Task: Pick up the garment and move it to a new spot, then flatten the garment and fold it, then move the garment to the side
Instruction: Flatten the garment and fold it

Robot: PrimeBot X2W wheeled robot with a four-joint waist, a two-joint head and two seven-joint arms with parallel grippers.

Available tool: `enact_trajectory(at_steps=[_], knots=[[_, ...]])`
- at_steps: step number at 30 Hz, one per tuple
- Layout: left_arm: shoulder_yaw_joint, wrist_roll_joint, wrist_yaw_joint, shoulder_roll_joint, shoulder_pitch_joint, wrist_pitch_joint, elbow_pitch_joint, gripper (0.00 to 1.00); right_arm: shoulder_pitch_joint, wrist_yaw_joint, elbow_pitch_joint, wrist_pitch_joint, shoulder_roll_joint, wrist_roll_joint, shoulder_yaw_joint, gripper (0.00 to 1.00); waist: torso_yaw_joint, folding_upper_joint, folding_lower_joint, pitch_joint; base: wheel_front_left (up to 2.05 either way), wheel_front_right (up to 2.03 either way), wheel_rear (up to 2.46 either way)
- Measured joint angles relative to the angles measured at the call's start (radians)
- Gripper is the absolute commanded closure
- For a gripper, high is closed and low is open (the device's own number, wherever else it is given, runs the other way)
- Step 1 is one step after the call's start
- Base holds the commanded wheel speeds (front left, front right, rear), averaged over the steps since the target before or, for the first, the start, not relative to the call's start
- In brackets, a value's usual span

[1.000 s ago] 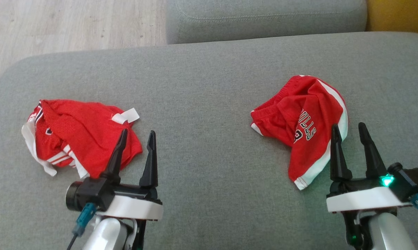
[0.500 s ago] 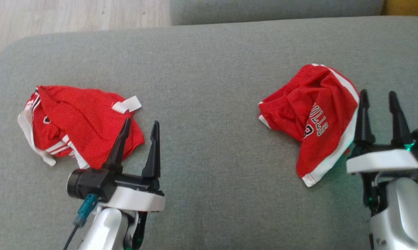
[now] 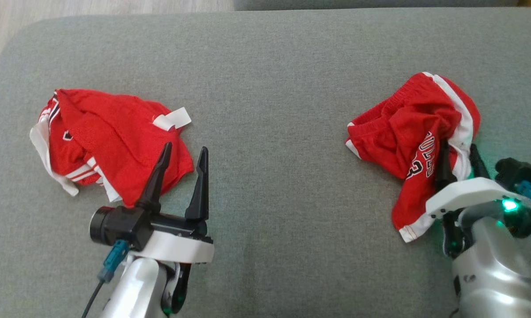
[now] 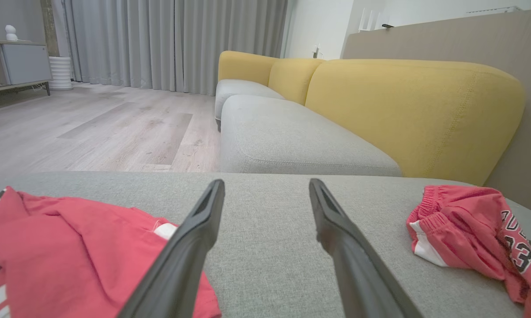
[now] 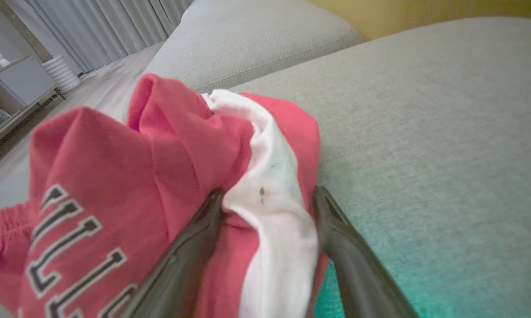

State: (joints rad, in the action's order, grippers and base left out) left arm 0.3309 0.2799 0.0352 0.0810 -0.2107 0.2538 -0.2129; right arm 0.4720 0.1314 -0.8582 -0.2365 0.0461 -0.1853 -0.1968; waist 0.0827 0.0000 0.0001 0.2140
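1. Grey sofa cushion [image 3: 274, 88]: the whole head view has slid since a second ago. That is the camera dipping. The floor strip at 11 o'clock is nearly gone.
2. Red shorts [image 3: 406, 132]: a lettered, crumpled heap lying on the cushion at 3 o'clock, not lifted. The edge by the arm looks more humped than a second ago.
3. Red jersey [image 3: 115, 137]: at 9 o'clock, lying as it did before.
4. Right tool [image 5: 267, 194]: at 4 o'clock. A second ago it sat beside the shorts' hem; now it is pushed into the heap. It is released, with fingers spread wide either side of the white side stripe [image 5: 269, 221], and nothing is pinched yet. Judgement: the approach for the pick-up is about done and the squeeze comes next. The fold between the fingers looks thick enough to catch.
5. Left tool [image 3: 186, 149]: at 7 o'clock, released and empty, hovering over the jersey's near edge. Its place against the jersey has hardly changed.
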Motion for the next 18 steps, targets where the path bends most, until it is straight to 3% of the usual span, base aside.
enact_trajectory(at_steps=[1, 2, 7, 14, 18], knots=[[-0.002, -0.001, 0.000, -0.001, -0.001, 0.000, 0.000, 0.00, 0.009, 0.000, -0.019, -0.001, 0.000, -0.010, 0.005, 0.74, 0.000, 0.0000, 0.0000, 0.001, 0.00, 0.00, 0.00], [-0.004, -0.001, 0.000, -0.003, -0.001, 0.000, 0.000, 0.00, 0.018, 0.000, -0.028, -0.003, 0.000, -0.017, 0.007, 1.00, -0.001, 0.0000, 0.0000, 0.001, 0.00, 0.00, 0.00], [-0.011, -0.008, 0.000, -0.007, -0.001, 0.000, -0.007, 0.00, 0.058, 0.000, 0.024, -0.011, -0.001, 0.008, -0.040, 1.00, -0.015, 0.0000, -0.0001, -0.011, 0.00, 0.00, 0.00], [-0.017, -0.007, 0.007, -0.016, 0.001, 0.000, -0.009, 0.00, 0.114, 0.000, 0.170, -0.011, 0.005, 0.179, -0.158, 1.00, -0.028, 0.0000, -0.0002, -0.056, 0.00, 0.00, 0.00], [-0.018, -0.007, 0.010, -0.024, 0.010, 0.000, -0.009, 0.00, 0.216, 0.000, 0.237, 0.019, 0.053, 0.247, -0.136, 1.00, -0.026, 0.0000, -0.0002, -0.087, 0.00, 0.00, 0.00]])
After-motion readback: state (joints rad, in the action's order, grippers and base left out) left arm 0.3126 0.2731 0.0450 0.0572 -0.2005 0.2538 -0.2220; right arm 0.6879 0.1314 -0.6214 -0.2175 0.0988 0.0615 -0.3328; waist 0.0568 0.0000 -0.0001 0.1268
